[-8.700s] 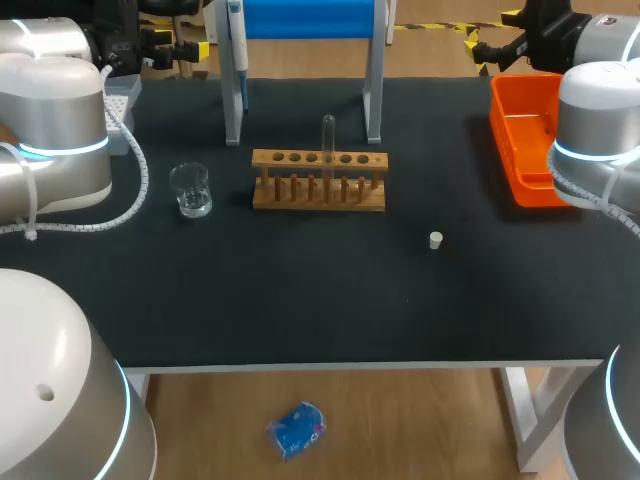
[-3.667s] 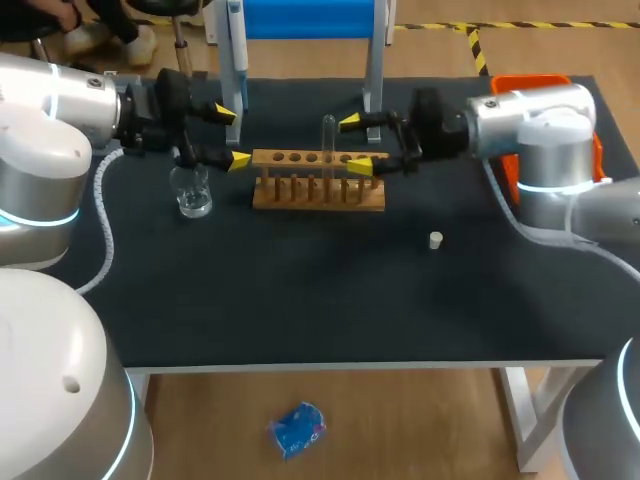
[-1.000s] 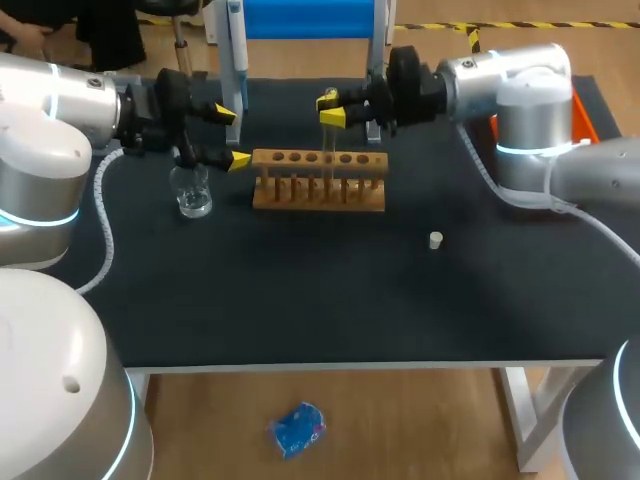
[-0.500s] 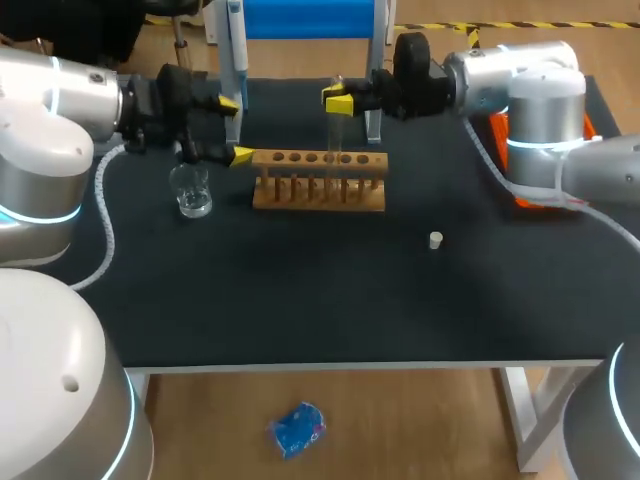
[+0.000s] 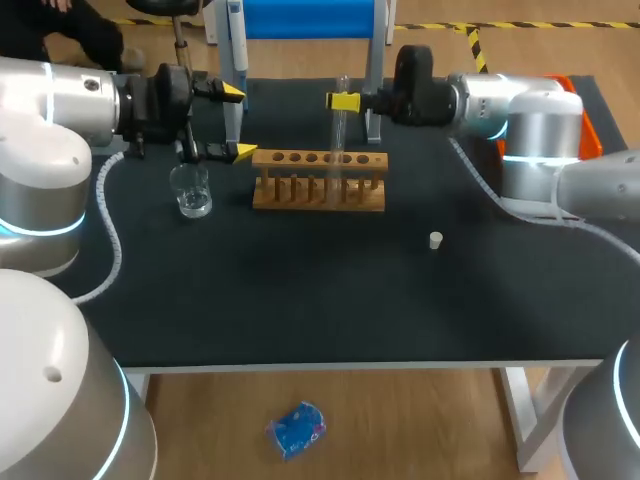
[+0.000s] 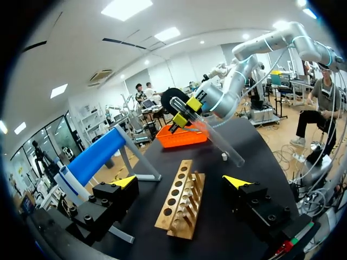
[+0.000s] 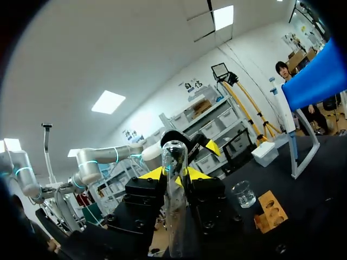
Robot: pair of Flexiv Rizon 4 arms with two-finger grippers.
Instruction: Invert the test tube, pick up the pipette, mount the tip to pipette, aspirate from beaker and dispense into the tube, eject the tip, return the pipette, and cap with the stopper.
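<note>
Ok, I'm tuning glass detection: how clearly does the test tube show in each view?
Head view: test tube faint, see-through over the wooden rack. Left wrist view: clear outline with highlights against the dark table. Right wrist view: glinting against the right gripper and its dark body.

A black tabletop (image 5: 300, 300) fills the middle of the frame. A wooden rack (image 5: 318, 197) stands at upper centre. An orange bin (image 5: 588, 88) sits at upper right, mostly hidden.
</note>
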